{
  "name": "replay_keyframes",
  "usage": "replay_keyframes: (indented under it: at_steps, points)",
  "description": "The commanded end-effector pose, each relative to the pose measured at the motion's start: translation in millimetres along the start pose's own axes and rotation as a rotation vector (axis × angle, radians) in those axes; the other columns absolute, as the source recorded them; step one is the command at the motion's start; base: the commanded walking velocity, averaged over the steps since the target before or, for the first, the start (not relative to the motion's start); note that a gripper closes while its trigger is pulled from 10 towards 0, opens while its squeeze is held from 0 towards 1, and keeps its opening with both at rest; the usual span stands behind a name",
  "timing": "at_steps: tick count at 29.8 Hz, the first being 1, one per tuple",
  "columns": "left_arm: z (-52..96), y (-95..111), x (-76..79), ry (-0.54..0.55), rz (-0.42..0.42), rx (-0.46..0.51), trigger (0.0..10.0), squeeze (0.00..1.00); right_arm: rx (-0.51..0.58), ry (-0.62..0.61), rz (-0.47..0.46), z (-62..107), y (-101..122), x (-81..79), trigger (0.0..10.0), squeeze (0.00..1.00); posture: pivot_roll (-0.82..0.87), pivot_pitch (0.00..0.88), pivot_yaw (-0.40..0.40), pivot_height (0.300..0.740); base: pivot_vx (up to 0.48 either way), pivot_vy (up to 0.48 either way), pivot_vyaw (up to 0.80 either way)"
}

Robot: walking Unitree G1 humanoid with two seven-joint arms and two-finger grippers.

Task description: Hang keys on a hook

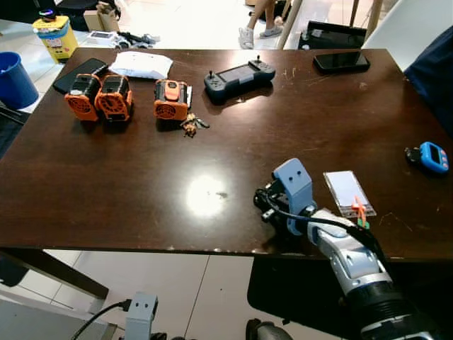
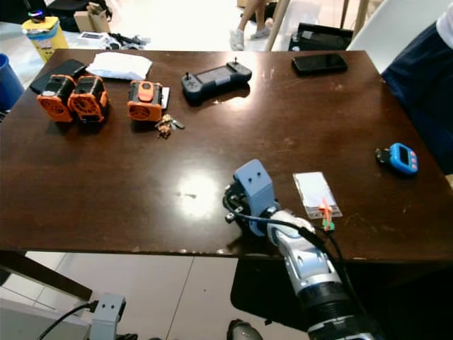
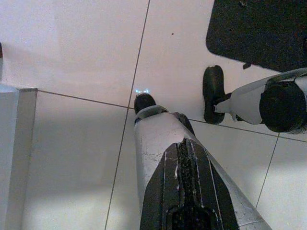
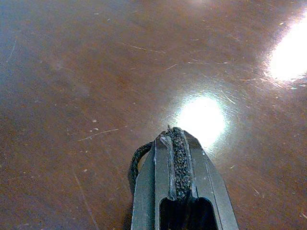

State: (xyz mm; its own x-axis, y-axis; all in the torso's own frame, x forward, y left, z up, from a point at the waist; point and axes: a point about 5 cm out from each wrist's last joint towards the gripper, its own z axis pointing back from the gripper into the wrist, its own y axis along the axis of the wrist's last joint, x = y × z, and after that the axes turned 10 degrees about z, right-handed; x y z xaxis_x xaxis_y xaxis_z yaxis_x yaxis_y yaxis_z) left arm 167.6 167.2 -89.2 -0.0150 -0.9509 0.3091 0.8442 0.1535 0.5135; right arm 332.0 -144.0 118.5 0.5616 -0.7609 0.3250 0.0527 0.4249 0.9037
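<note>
The keys [image 1: 192, 126] lie far across the table [image 1: 141, 205], beside an orange pack [image 1: 170, 100], well ahead and left of the right gripper [image 4: 175, 143], its fingers pressed together; the left gripper [image 3: 184, 191], also closed, hangs floorward

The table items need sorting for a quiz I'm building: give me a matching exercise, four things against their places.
Things:
1. keys
2. black phone
3. blue timer
4. right gripper

Places:
A. far right corner of the table
B. near edge, over the tabletop
C. right edge
D. beside the orange battery pack

Pairs: 1-D, 2-A, 3-C, 4-B
</note>
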Motion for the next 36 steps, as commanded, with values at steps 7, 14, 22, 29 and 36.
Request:
replay_keyframes:
  at_steps: [7,14,22,29,36]
  points:
    - [3.0,-20,-0.9,0.009,0.012,-0.070,10.0,0.00,0.260,0.001,-0.189,4.2,25,-2.2,0.0,0.00,-0.15,0.126,0.085,0.740,0.000,0.000,0.00]
    - [2.5,-18,-0.5,0.006,0.007,-0.068,10.0,0.00,0.557,0.089,-0.291,20.2,67,-1.3,0.0,0.00,-0.15,0.124,0.086,0.740,0.000,0.000,0.00]
    - [2.1,-18,0.6,-0.001,0.002,-0.069,10.0,0.00,0.549,0.143,-0.255,21.7,67,-10.4,0.0,0.00,-0.15,0.124,0.087,0.740,0.000,0.000,0.00]
    - [1.5,-17,2.3,-0.010,0.004,-0.067,10.0,0.00,0.552,0.136,-0.257,23.4,69,-8.0,0.0,0.00,-0.15,0.122,0.086,0.740,0.000,0.000,0.00]
    - [1.1,-19,2.9,0.001,0.042,-0.072,10.0,0.00,0.578,0.154,-0.249,25.1,75,-11.5,0.0,0.00,-0.15,0.120,0.083,0.740,0.000,0.000,0.00]
